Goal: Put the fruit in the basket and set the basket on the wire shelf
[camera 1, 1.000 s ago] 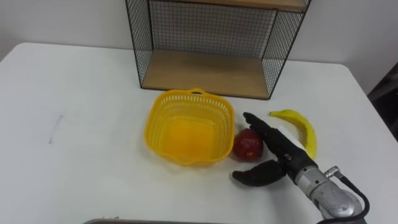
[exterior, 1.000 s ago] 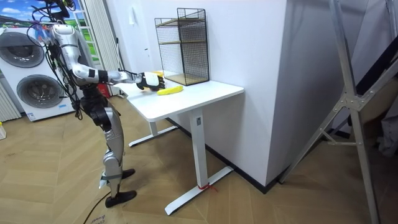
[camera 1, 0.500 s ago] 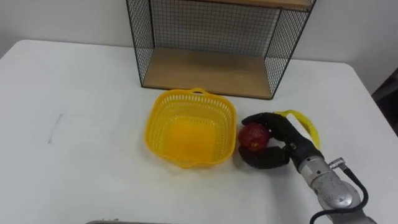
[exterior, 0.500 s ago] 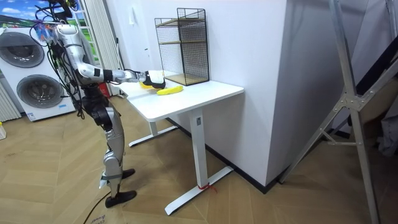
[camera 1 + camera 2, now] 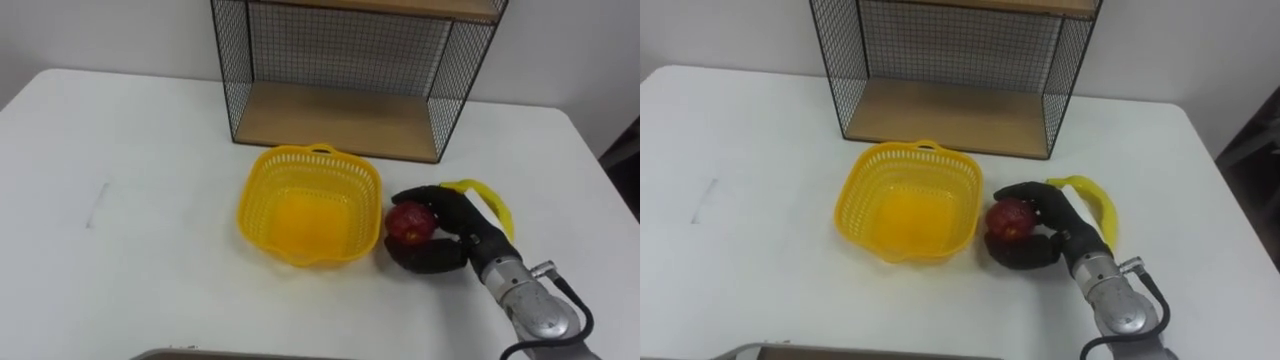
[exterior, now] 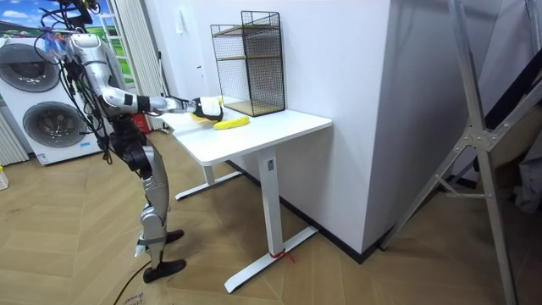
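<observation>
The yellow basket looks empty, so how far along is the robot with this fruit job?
Barely started. Nothing is done yet: the basket sits empty on the table. In hand: the right hand is curled round the red apple just beside the basket. Left to do: the apple into the basket, then the banana lying behind the hand, then the basket onto the wire shelf at the back.

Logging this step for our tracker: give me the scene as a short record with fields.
right hand: curled round the apple, right of the basket
apple: red, outside the basket
banana: on the table, behind the right hand
basket: yellow, empty, in front of the wire shelf
wire shelf: at the back of the table
</observation>
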Robot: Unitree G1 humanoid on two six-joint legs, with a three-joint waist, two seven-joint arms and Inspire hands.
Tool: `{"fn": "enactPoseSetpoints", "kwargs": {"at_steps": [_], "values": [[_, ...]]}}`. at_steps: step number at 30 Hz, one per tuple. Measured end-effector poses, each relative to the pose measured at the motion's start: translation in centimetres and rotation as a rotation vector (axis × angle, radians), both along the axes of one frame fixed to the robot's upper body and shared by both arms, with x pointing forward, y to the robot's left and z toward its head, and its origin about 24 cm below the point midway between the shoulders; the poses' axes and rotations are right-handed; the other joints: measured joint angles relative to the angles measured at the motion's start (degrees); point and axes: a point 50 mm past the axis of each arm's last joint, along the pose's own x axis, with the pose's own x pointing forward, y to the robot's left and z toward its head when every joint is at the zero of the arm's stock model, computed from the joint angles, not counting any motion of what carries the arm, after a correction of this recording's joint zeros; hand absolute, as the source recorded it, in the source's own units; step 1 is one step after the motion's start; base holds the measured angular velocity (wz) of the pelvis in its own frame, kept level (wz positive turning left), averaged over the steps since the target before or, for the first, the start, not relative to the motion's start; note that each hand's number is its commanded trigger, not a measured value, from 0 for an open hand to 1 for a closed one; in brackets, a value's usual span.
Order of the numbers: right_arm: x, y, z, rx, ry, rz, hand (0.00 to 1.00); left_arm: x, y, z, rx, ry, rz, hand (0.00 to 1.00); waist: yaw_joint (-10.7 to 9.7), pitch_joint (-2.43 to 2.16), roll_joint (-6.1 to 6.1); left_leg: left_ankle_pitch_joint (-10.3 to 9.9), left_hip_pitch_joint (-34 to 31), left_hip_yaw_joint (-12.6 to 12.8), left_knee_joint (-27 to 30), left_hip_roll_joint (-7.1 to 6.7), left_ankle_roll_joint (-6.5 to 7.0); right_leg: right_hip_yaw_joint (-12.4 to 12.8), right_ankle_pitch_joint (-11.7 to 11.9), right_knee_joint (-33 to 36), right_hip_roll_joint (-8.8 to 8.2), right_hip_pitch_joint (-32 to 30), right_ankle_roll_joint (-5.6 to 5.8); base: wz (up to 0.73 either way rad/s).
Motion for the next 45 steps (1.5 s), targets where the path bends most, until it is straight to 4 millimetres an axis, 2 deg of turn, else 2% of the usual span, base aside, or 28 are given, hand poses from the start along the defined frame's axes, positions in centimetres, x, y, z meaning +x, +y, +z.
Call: {"fn": "enactPoseSetpoints", "kwargs": {"at_steps": [8, 15, 18, 22, 26, 34, 37, 40, 43, 45], "values": [[-0.1, -0.4, -0.2, 0.037, 0.013, -0.027, 1.00, -0.3, 0.0, 0.0, -0.003, 0.007, 0.004, 0.00, -0.3, 0.00, -0.01, 0.0, 0.3, 0.0, 0.0, -0.09, 0.10, 0.1, 0.0, -0.2, -0.06, 0.6, 0.05, 0.00], [0.3, -0.8, 1.1, 0.035, -0.048, -0.045, 1.00, -0.6, 0.0, -0.1, -0.019, 0.020, 0.011, 0.00, -0.4, 0.01, -0.12, 0.0, 0.1, 0.6, 0.1, -0.08, 0.14, 1.1, 0.0, -0.3, -0.04, 0.0, 0.11, -0.04], [0.8, -0.5, 2.6, 0.038, -0.118, -0.039, 1.00, -0.5, 0.0, -0.1, -0.020, 0.016, 0.018, 0.00, -1.1, 0.00, 0.37, 0.0, -0.3, 0.4, 0.2, -0.09, 0.15, 0.9, 0.0, -0.1, -0.04, -0.2, 0.13, 0.01], [1.4, -0.4, 5.5, 0.045, -0.252, -0.053, 1.00, -0.5, -0.2, -0.1, -0.023, 0.016, 0.018, 0.00, -1.2, 0.34, 1.47, 0.0, -0.1, 0.5, -0.2, -0.07, 0.14, 1.0, 0.1, -0.1, -0.03, -0.5, 0.14, 0.00], [1.9, -0.3, 6.7, 0.084, -0.307, -0.071, 1.00, -0.6, -0.2, -0.1, -0.022, 0.017, 0.019, 0.00, -1.2, 0.31, 1.74, 0.0, 0.2, 0.6, -0.4, -0.07, 0.14, 1.0, 0.0, -0.1, -0.03, -0.4, 0.14, -0.01], [2.3, 0.2, 8.0, 0.114, -0.366, -0.059, 1.00, -0.7, -0.2, -0.1, -0.022, 0.020, 0.019, 0.00, -0.9, 0.21, 1.14, 0.0, 0.1, 1.1, -0.5, -0.05, 0.16, 1.6, 0.0, -0.1, -0.06, -0.9, 0.15, -0.02], [2.3, 0.9, 9.4, 0.076, -0.425, -0.016, 1.00, -0.5, -0.2, -0.1, -0.024, 0.017, 0.017, 0.00, -0.1, -0.09, 0.96, 0.1, -0.2, 1.1, -0.8, 0.00, 0.19, 1.9, 0.0, 0.0, 0.04, -1.4, 0.13, -0.05], [2.2, 2.2, 10.0, 0.076, -0.441, 0.055, 1.00, -0.3, -0.2, -0.1, -0.029, 0.012, 0.014, 0.00, 0.2, -0.35, 0.48, 0.1, -0.1, 0.8, -0.9, -0.02, 0.19, 1.7, 0.1, 0.0, 0.06, -1.2, 0.13, 0.03], [2.3, 3.7, 9.9, 0.056, -0.421, 0.160, 1.00, 0.1, -0.3, -0.1, -0.039, 0.009, 0.003, 0.00, 0.2, -0.21, 0.02, 0.1, 0.0, 0.6, -1.0, -0.06, 0.19, 1.6, 0.1, 0.0, 0.05, -0.9, 0.14, 0.04], [2.2, 4.2, 9.8, 0.050, -0.402, 0.206, 1.00, 0.6, -0.4, -0.1, -0.047, 0.005, -0.011, 0.00, 0.6, 0.10, -0.21, 0.1, 0.0, 0.5, -1.1, -0.08, 0.19, 1.5, 0.1, 0.0, 0.05, -0.6, 0.13, 0.02]]}}
